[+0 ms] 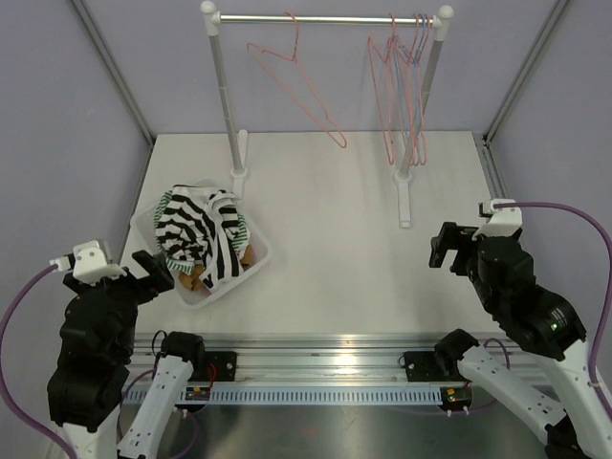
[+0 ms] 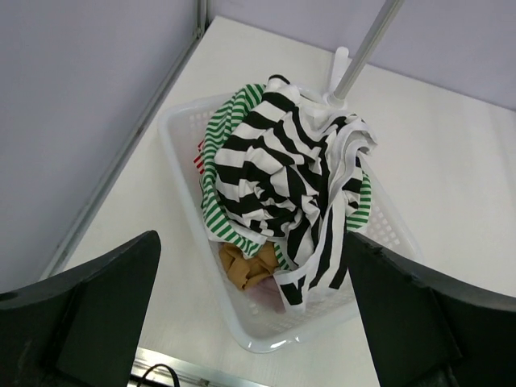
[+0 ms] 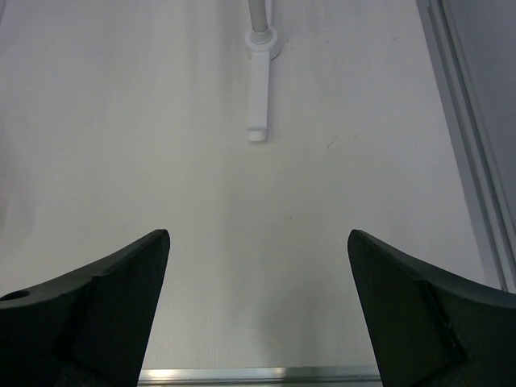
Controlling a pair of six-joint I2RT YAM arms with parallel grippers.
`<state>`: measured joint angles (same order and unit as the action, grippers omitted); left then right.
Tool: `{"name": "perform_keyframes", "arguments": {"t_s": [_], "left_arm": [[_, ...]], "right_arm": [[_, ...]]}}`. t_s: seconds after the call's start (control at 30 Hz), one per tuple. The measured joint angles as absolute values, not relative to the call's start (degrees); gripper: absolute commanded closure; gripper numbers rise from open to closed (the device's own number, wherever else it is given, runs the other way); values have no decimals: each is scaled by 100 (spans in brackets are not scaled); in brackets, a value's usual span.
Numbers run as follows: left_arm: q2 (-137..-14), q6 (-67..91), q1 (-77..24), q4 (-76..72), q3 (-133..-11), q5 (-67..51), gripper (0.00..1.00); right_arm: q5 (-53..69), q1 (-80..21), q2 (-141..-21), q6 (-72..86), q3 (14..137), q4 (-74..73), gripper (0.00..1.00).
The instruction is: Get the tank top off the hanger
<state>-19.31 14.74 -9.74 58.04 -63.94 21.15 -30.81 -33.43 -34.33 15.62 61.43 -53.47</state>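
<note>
Looks finished: striped black-and-white garment [image 2: 282, 177] lies in white plastic basket [image 2: 258, 339]; pink wire hangers [image 1: 304, 84] bare. Left fingers [image 2: 89, 322], right fingers [image 3: 89, 314] released; nothing left to grasp.

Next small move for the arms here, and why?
Probably none: I'd hold both arms parked. The lone hanger and the hanger bunch on the rail look bare, and striped clothing lies heaped in the basket. The left gripper and right gripper are open and empty. I can't tell which piece is the tank top.
</note>
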Motion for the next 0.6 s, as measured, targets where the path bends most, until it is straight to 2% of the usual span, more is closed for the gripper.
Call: {"name": "perform_keyframes", "arguments": {"t_s": [0.17,0.6], "left_arm": [[-1444,1286,-974,5929,-6182,2097,1],[-1448,1184,-974,5948,-6023,1905,1]], "right_arm": [[-3068,-3343,-3020,1415,6143,-5345,0],[-3039,-3343,-3048,1194,6143,-5343,0]]}}
